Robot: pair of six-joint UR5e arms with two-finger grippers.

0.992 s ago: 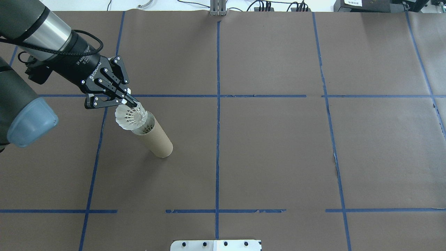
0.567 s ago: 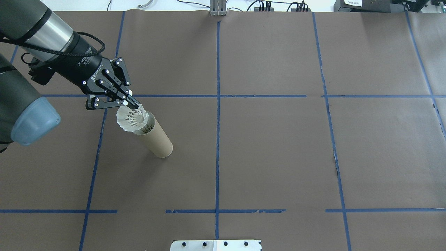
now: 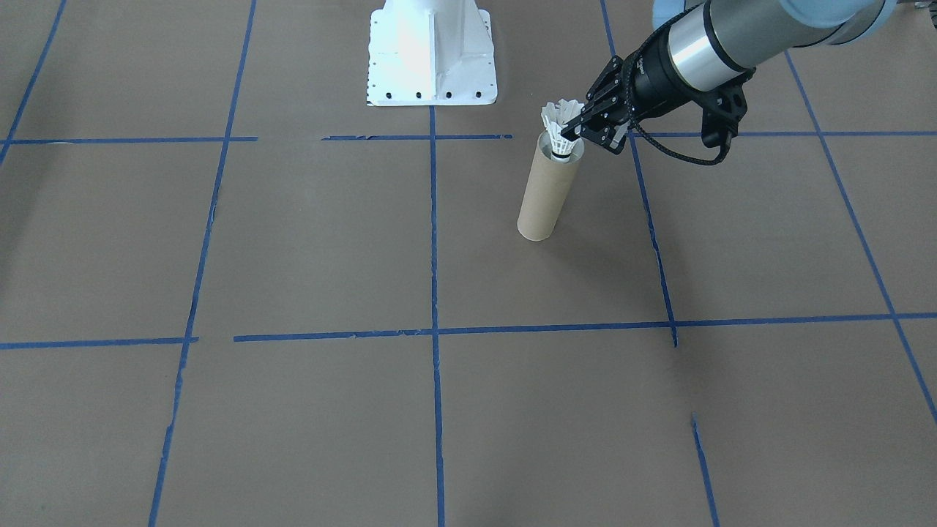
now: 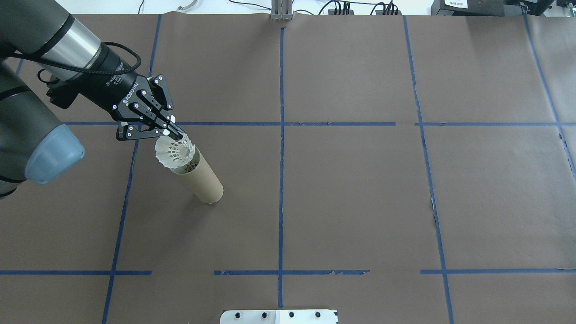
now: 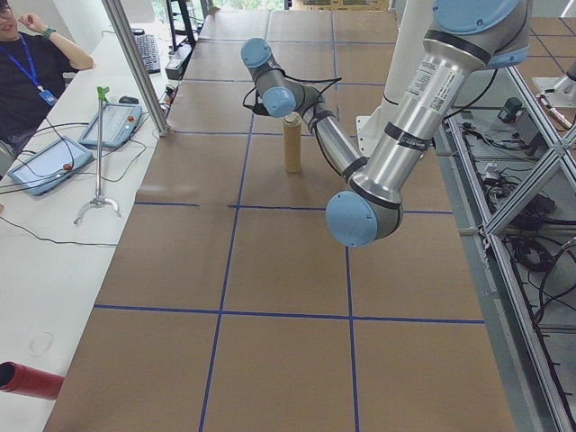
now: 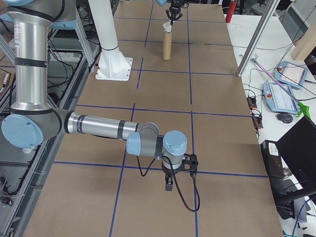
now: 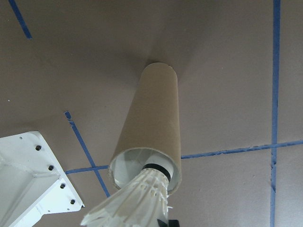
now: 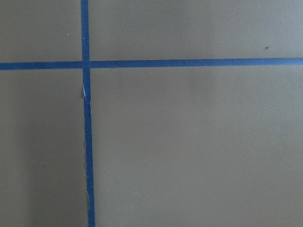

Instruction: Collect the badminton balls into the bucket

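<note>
The bucket (image 4: 203,179), a tall brown cardboard tube, stands upright on the table's left half and also shows in the front view as the bucket (image 3: 545,192). A white feathered badminton ball (image 4: 173,152) sits cork-down at its mouth. In the left wrist view the badminton ball (image 7: 136,202) has its cork and dark band just inside the rim of the bucket (image 7: 152,123). My left gripper (image 4: 178,134) is shut on the feather skirt's edge, above and beside the mouth. My right gripper (image 6: 168,185) hangs low over bare table, far from the tube; I cannot tell its state.
The white robot base (image 3: 430,57) stands behind the tube. Blue tape lines cross the brown table cover. A person (image 5: 27,63) sits at the side bench with tablets, and a red cylinder (image 5: 25,380) lies near that view's bottom left.
My left gripper has shifted slightly to the right with the badminton ball, bringing it more squarely over the tube's mouth. The tube has not moved.
</note>
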